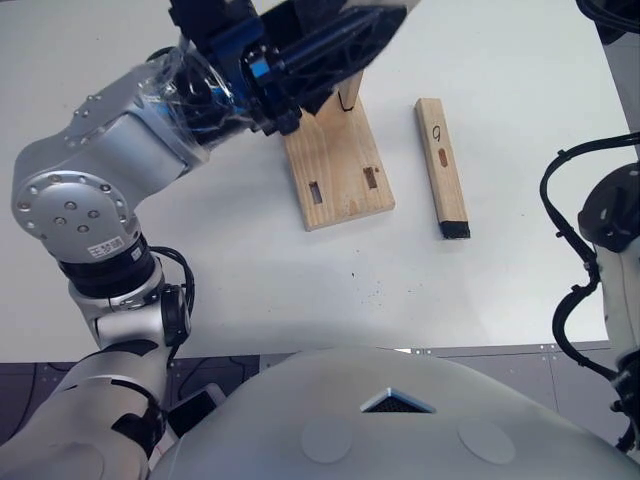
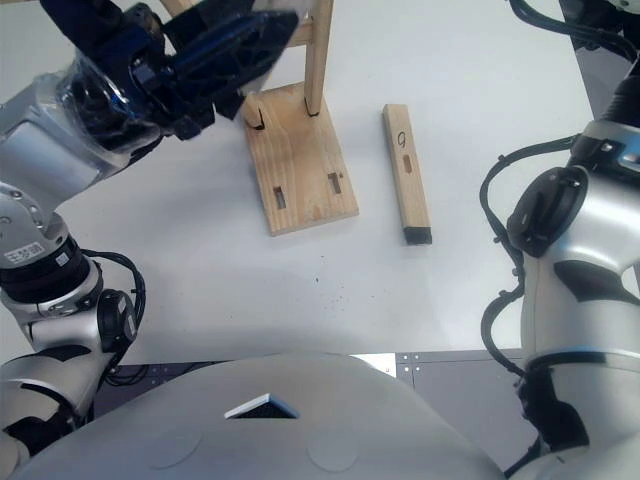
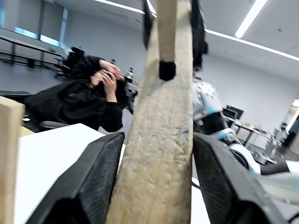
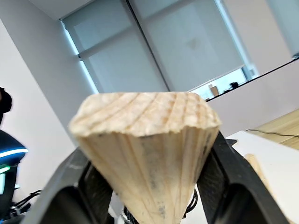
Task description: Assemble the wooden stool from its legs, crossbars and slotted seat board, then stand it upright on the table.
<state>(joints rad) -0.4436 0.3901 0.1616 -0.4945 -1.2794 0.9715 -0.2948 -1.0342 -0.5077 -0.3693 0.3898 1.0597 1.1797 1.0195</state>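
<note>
Seat board lies flat on the table in the left eye view, its long axis running away from the robot, with the left gripper over its far end. In the right eye view an upright leg stands at a far slot. The loose leg lies parallel just beside the board, nearer the right arm. In the left wrist view, fingers clamp a wooden leg. In the right wrist view, the right gripper pinches a wooden piece.
</note>
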